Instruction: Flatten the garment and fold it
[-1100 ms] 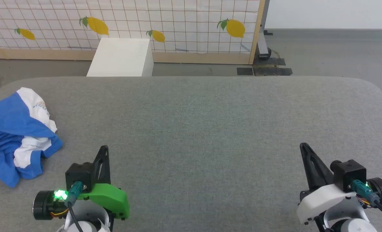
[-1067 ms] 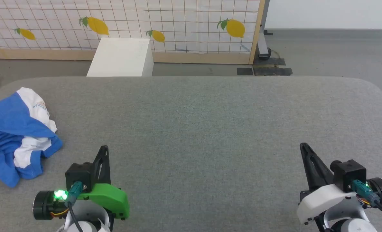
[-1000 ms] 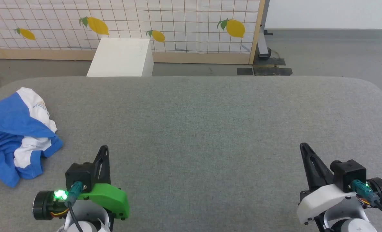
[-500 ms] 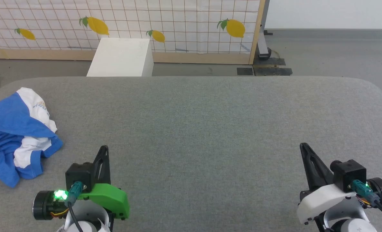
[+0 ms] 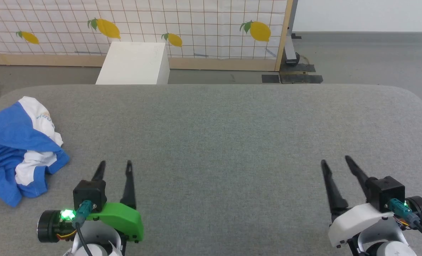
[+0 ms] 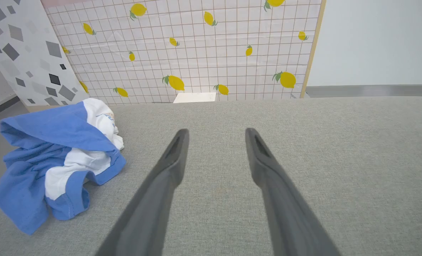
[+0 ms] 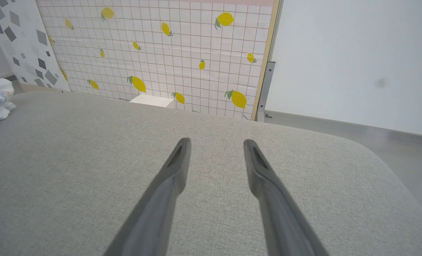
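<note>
Pointing forward over the grey padded surface, the left gripper has its two dark fingers spread apart. The right gripper, well apart on the other side, stands spread the same way. The garment lies crumpled in a blue and white heap at the surface's left edge, near the left gripper but not touching it. Beyond the surface stand a white box and a lemon-print panel.

Showing bright blue and white on the garment. Wearing plain grey over the padded table. Carrying yellow lemons with green leaves on a white grid across the screen.
</note>
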Robot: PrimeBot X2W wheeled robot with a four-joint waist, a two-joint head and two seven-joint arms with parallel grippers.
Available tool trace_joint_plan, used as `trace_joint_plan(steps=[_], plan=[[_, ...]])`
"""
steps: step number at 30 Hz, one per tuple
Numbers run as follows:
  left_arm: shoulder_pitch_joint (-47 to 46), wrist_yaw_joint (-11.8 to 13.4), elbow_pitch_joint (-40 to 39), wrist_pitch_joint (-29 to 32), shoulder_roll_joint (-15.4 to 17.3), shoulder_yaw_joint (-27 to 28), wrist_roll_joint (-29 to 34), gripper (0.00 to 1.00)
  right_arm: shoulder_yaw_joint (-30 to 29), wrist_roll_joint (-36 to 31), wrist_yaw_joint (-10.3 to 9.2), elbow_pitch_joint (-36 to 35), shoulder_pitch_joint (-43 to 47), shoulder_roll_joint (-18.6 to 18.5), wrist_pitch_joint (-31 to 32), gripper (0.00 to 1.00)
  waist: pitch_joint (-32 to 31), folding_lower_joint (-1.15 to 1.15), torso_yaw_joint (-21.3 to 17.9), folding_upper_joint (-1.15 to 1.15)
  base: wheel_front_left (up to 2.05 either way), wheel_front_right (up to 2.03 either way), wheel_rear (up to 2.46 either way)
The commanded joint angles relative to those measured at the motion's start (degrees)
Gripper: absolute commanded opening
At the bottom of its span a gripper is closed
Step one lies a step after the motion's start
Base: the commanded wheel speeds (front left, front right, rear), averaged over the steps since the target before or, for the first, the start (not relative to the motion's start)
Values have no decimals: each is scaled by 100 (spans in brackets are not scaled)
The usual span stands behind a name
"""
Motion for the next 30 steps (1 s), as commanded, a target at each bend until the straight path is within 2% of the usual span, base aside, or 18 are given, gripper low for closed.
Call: trace_joint_plan(steps=[1,14,30], plan=[[-6,9,15,-16,0,-12,-9,100,-2,12,0,1,0,0,-14,100,0,0,0,0,0,0,0],[-104,106,187,-170,2,-131,-97,100,-40,60,-1,23,1,2,-136,100,12,0,117,0,0,0,0],[-148,260,306,-360,49,-165,-224,100,-8,101,-2,71,-16,4,-257,100,29,0,688,0,0,0,0]])
